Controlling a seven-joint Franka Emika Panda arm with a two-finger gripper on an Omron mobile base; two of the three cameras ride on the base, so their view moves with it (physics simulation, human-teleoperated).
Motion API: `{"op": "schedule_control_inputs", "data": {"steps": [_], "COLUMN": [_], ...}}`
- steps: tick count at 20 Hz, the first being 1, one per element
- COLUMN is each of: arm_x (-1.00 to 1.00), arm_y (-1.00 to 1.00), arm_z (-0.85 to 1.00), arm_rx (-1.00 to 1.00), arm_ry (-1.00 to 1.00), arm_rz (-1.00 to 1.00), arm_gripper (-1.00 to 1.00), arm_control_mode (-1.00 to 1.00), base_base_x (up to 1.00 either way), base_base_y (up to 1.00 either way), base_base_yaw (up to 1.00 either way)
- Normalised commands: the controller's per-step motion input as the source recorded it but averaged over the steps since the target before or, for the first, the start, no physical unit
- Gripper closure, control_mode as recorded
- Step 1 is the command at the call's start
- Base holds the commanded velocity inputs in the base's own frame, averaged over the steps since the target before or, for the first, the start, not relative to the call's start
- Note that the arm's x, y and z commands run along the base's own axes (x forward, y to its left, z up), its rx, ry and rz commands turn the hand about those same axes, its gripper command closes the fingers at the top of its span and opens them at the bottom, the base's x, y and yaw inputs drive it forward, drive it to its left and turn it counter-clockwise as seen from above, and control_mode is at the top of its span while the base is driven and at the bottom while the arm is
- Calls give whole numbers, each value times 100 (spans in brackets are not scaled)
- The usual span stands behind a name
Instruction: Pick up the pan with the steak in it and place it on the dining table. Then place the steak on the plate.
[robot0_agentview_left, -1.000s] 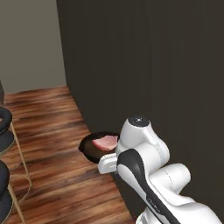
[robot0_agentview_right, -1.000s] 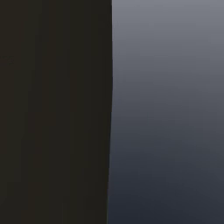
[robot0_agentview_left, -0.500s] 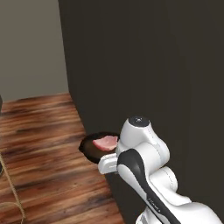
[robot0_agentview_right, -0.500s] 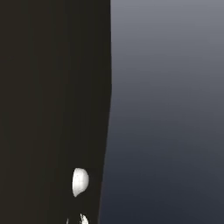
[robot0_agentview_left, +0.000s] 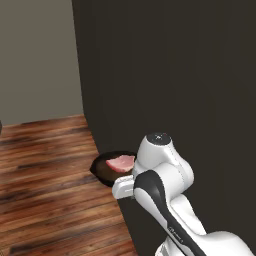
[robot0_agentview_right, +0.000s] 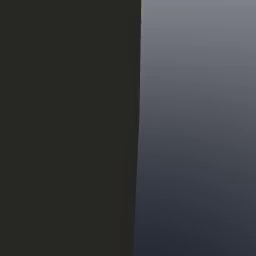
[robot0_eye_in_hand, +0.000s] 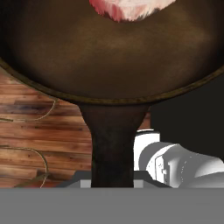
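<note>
arm (robot0_agentview_left: 165, 200) | glossy white rounded shells | dark band at joint | grey round cap on top

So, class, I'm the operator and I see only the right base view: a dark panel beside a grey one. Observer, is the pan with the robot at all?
Observer: Yes. In the left base view the pan hangs above the wooden floor, beside a dark wall.
Operator: Is the steak in it?
Observer: Yes, the steak lies flat inside the pan.
Operator: How is the pan held?
Observer: The hand view looks along the handle, which runs down toward the fingers; they are shut on it.
Operator: Any table or plate?
Observer: I can make out neither.
</note>
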Motion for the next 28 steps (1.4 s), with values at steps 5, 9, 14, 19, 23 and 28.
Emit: {"op": "schedule_control_inputs", "data": {"steps": [5,9,14,19,23,28], "arm_x": [0,0,0,0,0,0], "arm_y": [0,0,0,0,0,0], "arm_z": [0,0,0,0,0,0], "arm_rx": [0,0,0,0,0,0], "arm_ry": [0,0,0,0,0,0], "arm_rz": [0,0,0,0,0,0], "arm_gripper": [100,100,100,100,100,100], "arm_control_mode": [100,100,100,100,100,100], "base_base_x": [100,100,89,30,5,0], "base_base_y": [-19,-17,-4,0,0,0], "base_base_yaw": [6,8,19,39,44,47]}}
